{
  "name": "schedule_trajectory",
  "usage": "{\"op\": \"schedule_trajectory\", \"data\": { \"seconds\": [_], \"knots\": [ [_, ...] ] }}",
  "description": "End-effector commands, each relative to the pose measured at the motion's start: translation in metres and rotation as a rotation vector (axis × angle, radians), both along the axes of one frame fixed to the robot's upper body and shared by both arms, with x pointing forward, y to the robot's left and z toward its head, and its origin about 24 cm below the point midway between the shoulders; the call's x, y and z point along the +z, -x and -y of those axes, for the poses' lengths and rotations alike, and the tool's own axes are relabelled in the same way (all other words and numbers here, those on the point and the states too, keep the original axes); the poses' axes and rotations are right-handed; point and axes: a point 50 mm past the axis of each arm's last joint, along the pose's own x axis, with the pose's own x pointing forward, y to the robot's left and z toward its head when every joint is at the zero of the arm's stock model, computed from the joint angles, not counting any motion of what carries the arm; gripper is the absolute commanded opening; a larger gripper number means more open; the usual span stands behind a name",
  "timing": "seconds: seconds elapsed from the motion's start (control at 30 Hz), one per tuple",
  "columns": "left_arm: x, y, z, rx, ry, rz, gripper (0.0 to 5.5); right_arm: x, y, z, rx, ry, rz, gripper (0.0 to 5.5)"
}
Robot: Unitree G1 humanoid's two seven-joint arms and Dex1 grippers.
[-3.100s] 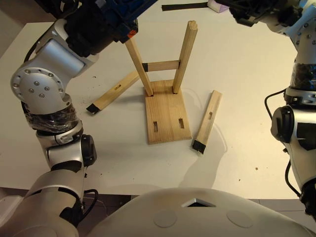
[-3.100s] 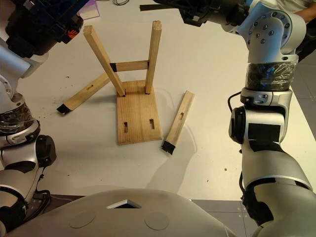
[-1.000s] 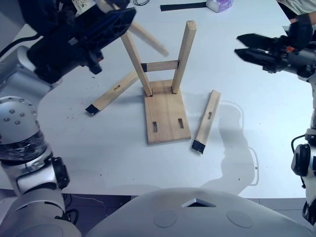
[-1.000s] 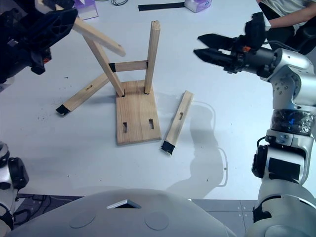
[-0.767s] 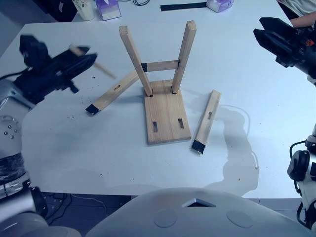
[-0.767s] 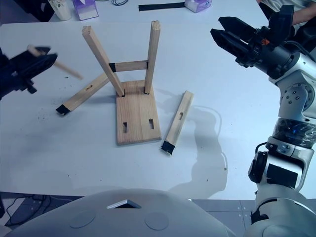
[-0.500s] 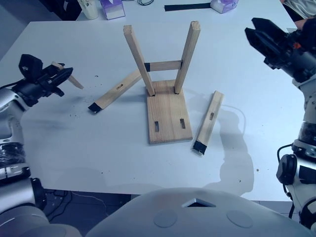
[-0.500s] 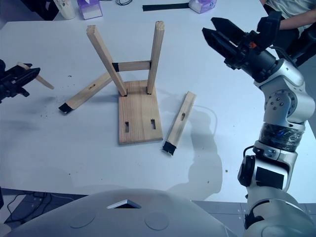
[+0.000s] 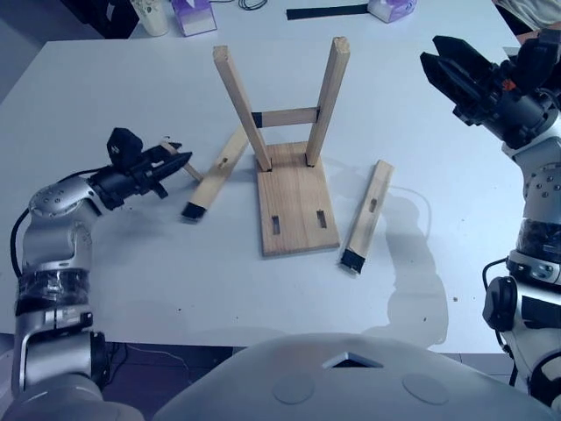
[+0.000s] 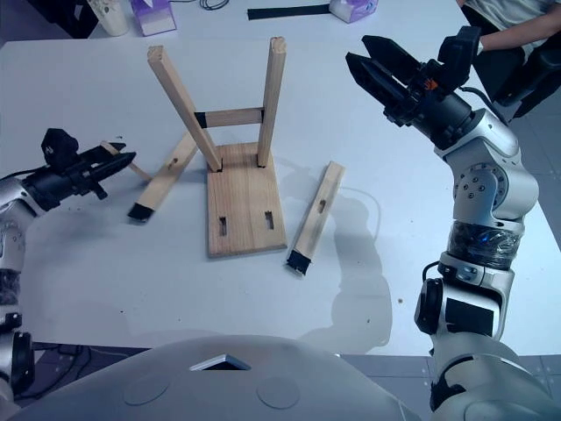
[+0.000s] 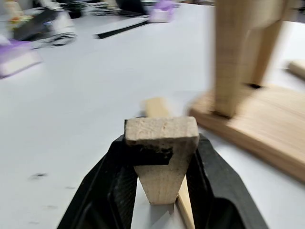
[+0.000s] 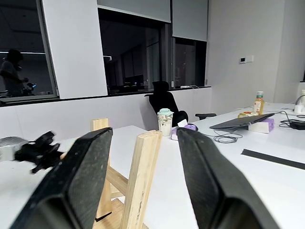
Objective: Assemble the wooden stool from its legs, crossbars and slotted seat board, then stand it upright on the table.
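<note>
Gripping a spare crossbar [image 11: 164,164] by one end with the left end effector [image 9: 166,160], fingers closed hard on the wood, low over the bench [image 9: 131,263] and just beside the left leg [image 9: 213,174]. Best to keep that grip square, line the free end up with the slot in the leg's side, and press along the slot rather than across it. With nothing pinning the leg, a sideways nudge would probably just slide it over the bench. Worth bringing down the right end effector [image 10: 359,53], now raised at the right with fingers spread wide and nothing between them, to brace the leg from the far side. Farther out, lying flat mid-bench, the board [image 9: 296,209], with standing legs [image 9: 238,105] in its two far slots, tied by a fitted bar [image 9: 287,117], and two near slots open. Close on its right but apart from it, the right leg [image 9: 368,213], waiting its turn. Should mind the standing legs when swinging either arm in, since a knock could likely tip them out. Along the far edge, well clear, a purple box [image 9: 195,15] and a black strip [image 9: 327,11].
</note>
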Motion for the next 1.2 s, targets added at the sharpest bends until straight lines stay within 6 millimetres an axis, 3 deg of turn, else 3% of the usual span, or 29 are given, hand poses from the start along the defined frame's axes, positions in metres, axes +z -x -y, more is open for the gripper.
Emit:
{"op": "schedule_trajectory", "data": {
  "seconds": [0.03,0.2,0.3,0.37,0.6,0.8,0.93,1.2],
  "knots": [
    [-0.003,0.043,0.012,-0.087,0.009,-0.14,1.31,-0.002,0.006,0.001,0.0,-0.02,-0.014,2.46],
    [0.04,0.02,0.007,-0.058,-0.009,0.022,1.31,-0.008,0.011,0.004,-0.015,-0.027,-0.043,2.46],
    [0.069,-0.002,0.015,-0.094,0.015,0.158,1.31,-0.005,0.008,0.004,-0.003,-0.011,-0.052,2.46],
    [0.075,-0.015,0.026,-0.128,0.004,0.221,1.31,0.0,0.0,0.002,0.019,0.003,-0.045,2.46],
    [0.052,-0.034,0.056,-0.179,0.006,0.249,1.31,0.002,-0.009,-0.009,0.067,-0.006,-0.033,2.46],
    [0.032,-0.04,0.043,-0.142,-0.071,0.218,1.31,0.003,-0.008,-0.004,0.055,-0.01,-0.035,2.46],
    [0.031,-0.047,0.036,-0.117,-0.087,0.227,1.31,0.003,-0.012,-0.006,0.067,-0.01,-0.038,2.46],
    [0.029,-0.054,0.045,-0.16,-0.065,0.238,1.31,-0.001,-0.013,-0.014,0.079,-0.022,-0.04,2.46]
  ]
}}
